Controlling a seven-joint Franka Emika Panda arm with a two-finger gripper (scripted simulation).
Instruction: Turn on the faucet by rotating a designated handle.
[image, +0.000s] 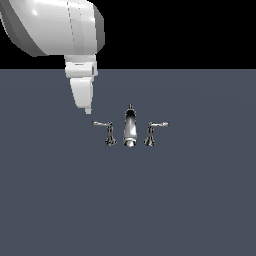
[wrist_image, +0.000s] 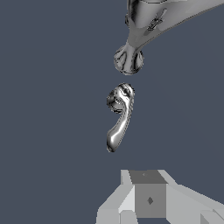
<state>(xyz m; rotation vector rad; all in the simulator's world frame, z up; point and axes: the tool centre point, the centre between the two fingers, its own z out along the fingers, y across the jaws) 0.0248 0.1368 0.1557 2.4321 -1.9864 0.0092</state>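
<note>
Exterior view: the white Panda arm (image: 55, 27) enters from the top corner on the exterior view's left, its upper body cut off by the frame edge. The gripper (image: 88, 110) points down, ending above and just to the left of the faucet (image: 130, 127); fingers merge into one white wedge here, so I cannot tell if the jaws are apart or together. Nothing is seen held. The chrome faucet sits mid-frame on the flat grey-blue floor (image: 200, 200): tall rounded spout (image: 130, 126) in the centre, the handle (image: 104, 129) on its flared post to the exterior view's left with the thin lever arm sticking out leftward, the twin handle (image: 155, 130) on the right with its arm pointing rightward. Gripper tip is near the lever's free end, apart from it, gap visible. Floor is bare all round the set, with open room on every side. Background above the floor is plain black.

Wrist view: the handle (wrist_image: 119, 116) lies mid-frame, lever seen lengthwise, chrome reflections blur its outline. Beyond it the spout (wrist_image: 144, 26) is cut off by the frame edge, the flared base and a large part of the wide body showing. The gripper (wrist_image: 148, 199) is partly in frame, grey blocks cropped at the edge, fingertips not separable; handle is clear of it, well apart.
</note>
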